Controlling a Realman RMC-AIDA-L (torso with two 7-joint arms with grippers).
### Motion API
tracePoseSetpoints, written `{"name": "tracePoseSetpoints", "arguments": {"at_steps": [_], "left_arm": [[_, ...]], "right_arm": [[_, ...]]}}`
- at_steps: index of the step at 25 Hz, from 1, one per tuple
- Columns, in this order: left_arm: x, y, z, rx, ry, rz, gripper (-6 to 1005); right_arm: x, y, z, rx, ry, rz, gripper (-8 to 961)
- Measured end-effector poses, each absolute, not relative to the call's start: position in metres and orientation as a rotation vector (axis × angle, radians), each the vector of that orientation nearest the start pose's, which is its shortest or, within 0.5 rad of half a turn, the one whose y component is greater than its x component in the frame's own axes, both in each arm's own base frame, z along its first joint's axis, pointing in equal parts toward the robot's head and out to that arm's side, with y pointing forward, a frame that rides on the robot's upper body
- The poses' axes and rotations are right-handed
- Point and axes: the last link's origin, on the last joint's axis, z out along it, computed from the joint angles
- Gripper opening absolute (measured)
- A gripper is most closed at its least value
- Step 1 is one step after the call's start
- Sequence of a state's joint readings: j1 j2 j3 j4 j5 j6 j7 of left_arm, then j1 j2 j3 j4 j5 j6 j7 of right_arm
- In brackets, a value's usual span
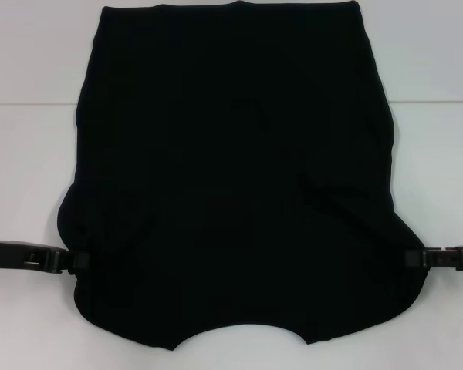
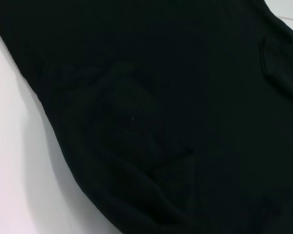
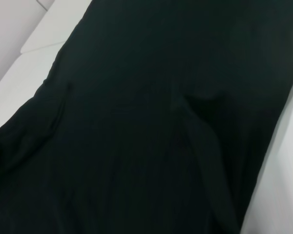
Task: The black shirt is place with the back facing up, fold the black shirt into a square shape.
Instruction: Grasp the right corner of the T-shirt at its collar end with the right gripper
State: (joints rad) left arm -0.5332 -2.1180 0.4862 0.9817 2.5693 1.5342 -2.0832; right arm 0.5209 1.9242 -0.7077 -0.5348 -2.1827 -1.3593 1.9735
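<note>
Two grippers flank the black shirt (image 1: 235, 185) in our head view, one at each side edge near the robot. We see the shirt spread flat on the white table (image 1: 31, 169), plain side up, with no lettering showing; its straight edge lies far from us and the curved neckline notch sits at the near edge, so the cloth runs from near to far across the middle of the table. Its side edges look turned inward, since the outline bulges at the near corners and narrows farther away. Our left gripper (image 1: 79, 260) comes in low from the left and meets the shirt's left edge near the near corner — its tip touches the cloth, but we cannot tell whether the fingers are spread or pinching. Our right gripper (image 1: 410, 257) comes in from the right at about the same depth and touches the right edge; its state we cannot tell either. In the left wrist view, the shirt (image 2: 161, 112) fills nearly everything, with soft creases and a raised fold in the cloth, and a strip of table (image 2: 19, 161) beside its edge; no fingers show. In the right wrist view we again see mostly shirt (image 3: 151, 126) — wrinkled, with one small pucker — and table (image 3: 24, 78) along its border.
</note>
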Motion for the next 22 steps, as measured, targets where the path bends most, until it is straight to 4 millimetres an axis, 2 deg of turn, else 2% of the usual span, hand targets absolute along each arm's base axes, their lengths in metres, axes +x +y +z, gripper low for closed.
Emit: {"name": "tracePoseSetpoints", "arguments": {"at_steps": [6,14,17,22], "left_arm": [[-0.317,0.328,0.047,-2.340,-1.438,-0.157,41],[-0.318,0.328,0.048,-2.338,-1.439,-0.153,42],[-0.318,0.328,0.049,-2.332,-1.446,-0.154,42],[-0.324,0.322,0.054,-2.302,-1.472,-0.155,42]], "right_arm": [[0.334,0.338,0.022,-2.368,1.509,0.363,570],[0.336,0.337,0.019,-2.352,1.508,0.367,368],[0.339,0.332,0.020,-2.348,1.522,0.369,136],[0.349,0.317,0.026,-2.346,1.556,0.373,48]]}}
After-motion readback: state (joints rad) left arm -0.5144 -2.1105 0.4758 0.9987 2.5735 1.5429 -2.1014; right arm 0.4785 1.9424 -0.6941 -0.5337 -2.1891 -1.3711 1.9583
